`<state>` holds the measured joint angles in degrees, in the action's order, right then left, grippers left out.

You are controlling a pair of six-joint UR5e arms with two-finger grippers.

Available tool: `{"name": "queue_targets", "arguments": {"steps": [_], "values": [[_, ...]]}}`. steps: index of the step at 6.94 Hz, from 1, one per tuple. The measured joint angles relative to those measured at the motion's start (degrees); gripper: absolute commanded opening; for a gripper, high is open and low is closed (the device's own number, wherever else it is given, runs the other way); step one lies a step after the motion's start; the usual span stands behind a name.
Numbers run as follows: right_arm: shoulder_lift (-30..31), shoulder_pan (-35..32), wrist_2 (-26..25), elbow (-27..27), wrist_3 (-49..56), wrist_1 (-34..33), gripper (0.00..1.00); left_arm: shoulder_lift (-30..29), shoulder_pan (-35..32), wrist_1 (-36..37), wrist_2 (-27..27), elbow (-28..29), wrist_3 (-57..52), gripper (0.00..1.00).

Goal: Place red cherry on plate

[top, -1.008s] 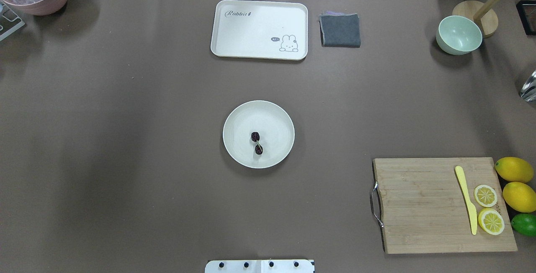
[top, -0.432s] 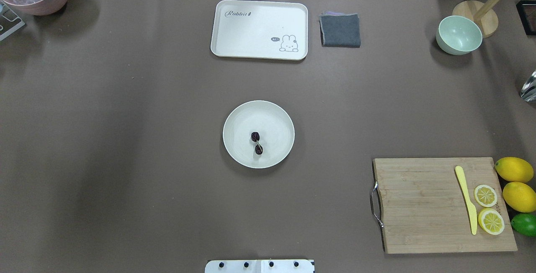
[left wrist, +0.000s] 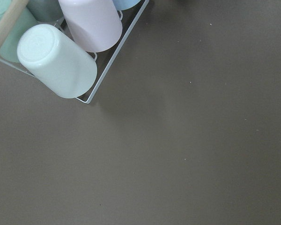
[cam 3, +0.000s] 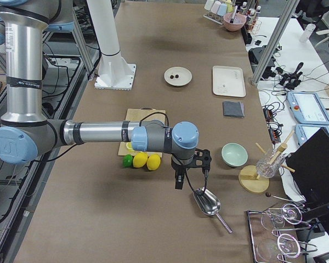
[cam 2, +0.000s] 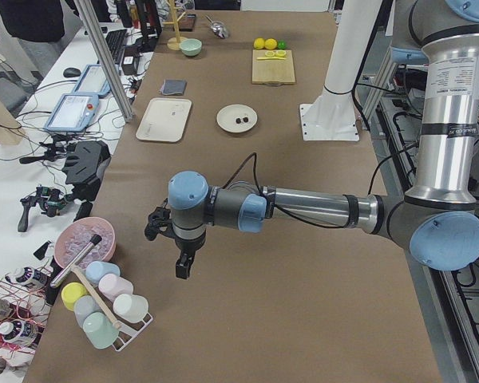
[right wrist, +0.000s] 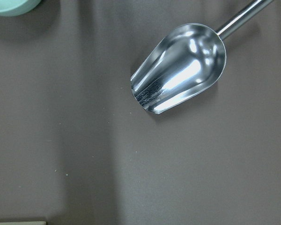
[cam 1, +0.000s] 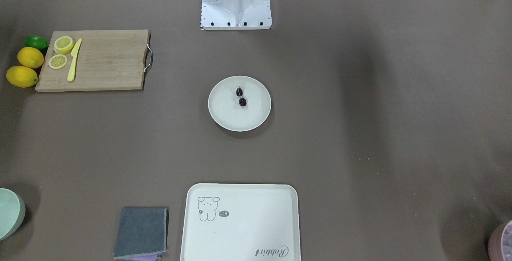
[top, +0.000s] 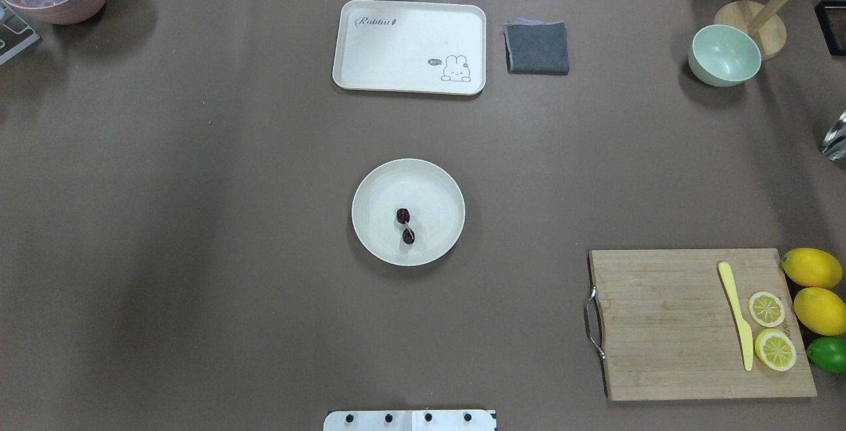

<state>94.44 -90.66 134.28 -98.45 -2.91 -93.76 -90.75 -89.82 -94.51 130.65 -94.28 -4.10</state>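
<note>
cherry point(top: 406, 226) — lies on plate point(top: 433, 186), near its middle, task looks done | left claw point(cam 2: 181, 262) and right claw point(cam 3: 179, 181) — cannot tell whether released or clenched, both well apart from plate | risk: round cherry rolling off if plate gets bumped by a passing arm

The red cherry point(top: 405, 225) lies in the plate point(top: 436, 183) at mid-bench point(top: 198, 219). The tray point(top: 396, 41) sits beyond it. The cutting board point(top: 661, 325) lies nearer on the right, with lemons point(top: 811, 268) at its right edge, perhaps touching.
</note>
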Motion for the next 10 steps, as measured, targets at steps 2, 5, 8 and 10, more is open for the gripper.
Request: {"name": "queue_targets", "arguments": {"steps": [2, 5, 8, 10], "values": [[-0.5, 0.0, 0.0, 0.5, -0.1, 0.2, 1.0, -0.2, 0.0, 0.0, 0.0, 0.2, 0.0, 0.98], [-0.6, 0.0, 0.1, 0.5, 0.0, 0.4, 1.0, -0.4, -0.1, 0.0, 0.0, 0.2, 0.0, 0.98], [-0.7, 0.0, 0.1, 0.6, -0.1, 0.4, 1.0, -0.4, 0.0, 0.0, 0.0, 0.3, 0.0, 0.98], [-0.9, 0.0, 0.0, 0.9, -0.1, 0.4, 1.0, -0.5, -0.1, 0.0, 0.0, 0.3, 0.0, 0.98]]}}
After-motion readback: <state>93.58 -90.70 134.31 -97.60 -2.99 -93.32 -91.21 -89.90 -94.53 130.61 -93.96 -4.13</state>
